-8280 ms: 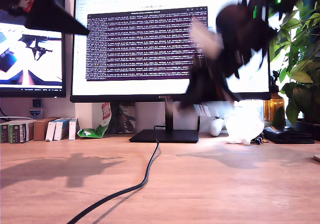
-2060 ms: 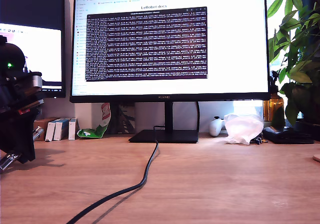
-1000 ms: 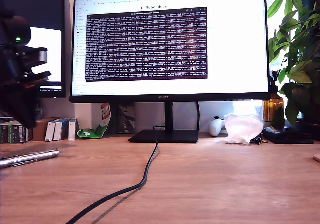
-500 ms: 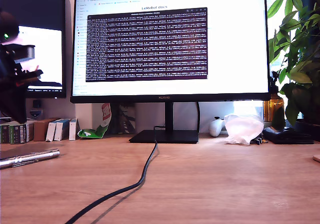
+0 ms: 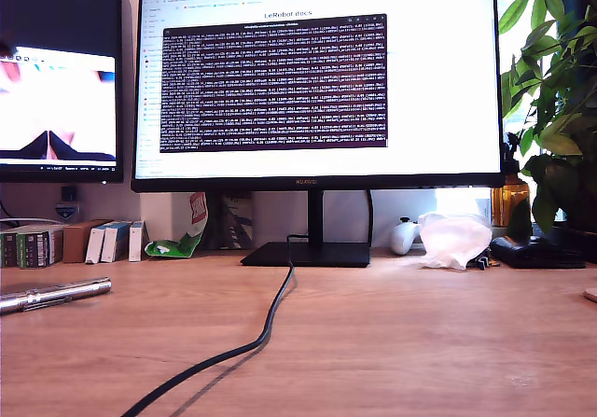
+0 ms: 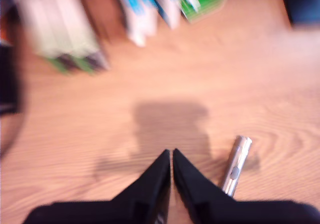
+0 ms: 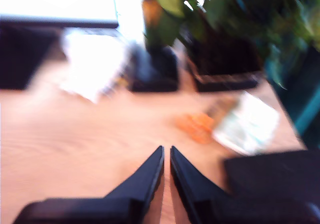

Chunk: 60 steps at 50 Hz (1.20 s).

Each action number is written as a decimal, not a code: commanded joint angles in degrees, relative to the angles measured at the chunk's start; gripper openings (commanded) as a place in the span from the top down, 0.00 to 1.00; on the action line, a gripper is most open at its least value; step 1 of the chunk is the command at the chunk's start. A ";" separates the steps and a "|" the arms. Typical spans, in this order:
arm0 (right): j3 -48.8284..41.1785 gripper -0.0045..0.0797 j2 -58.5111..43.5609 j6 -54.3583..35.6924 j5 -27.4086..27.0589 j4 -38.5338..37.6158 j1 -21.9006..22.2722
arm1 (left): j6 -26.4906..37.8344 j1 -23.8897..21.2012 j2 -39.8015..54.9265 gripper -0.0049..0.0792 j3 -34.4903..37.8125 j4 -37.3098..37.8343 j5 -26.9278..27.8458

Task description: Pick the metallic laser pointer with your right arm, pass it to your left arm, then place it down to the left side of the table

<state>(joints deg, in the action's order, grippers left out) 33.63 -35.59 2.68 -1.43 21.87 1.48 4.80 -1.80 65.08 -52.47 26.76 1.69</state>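
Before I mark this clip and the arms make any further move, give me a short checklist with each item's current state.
1. Laser pointer lying flat on the table, at the exterior view's left: ok.
2. My first gripper free of the pointer, tips nearly together beside it: ok.
3. My second gripper carrying nothing: ok.
4. Both arms out of the exterior view: ok.
5. Pointer apart from the black cable: ok.
6. Pointer fully at rest: cannot tell.
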 commanded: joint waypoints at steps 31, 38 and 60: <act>-15.56 0.96 10.16 -1.79 -6.60 -15.17 -2.27 | -2.01 -4.13 -11.26 0.96 7.48 -7.76 0.42; -19.80 0.96 15.47 -2.71 -3.91 -15.56 -2.27 | -1.73 -4.83 -13.22 0.96 12.81 -12.28 0.42; -25.92 0.96 24.06 -4.15 4.48 -13.70 -2.60 | -3.32 -6.25 -24.61 0.96 32.85 -22.80 -1.16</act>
<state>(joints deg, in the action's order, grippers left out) 10.41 -11.70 -1.58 2.70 8.21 -0.54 1.76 -7.64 41.54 -22.90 5.17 0.89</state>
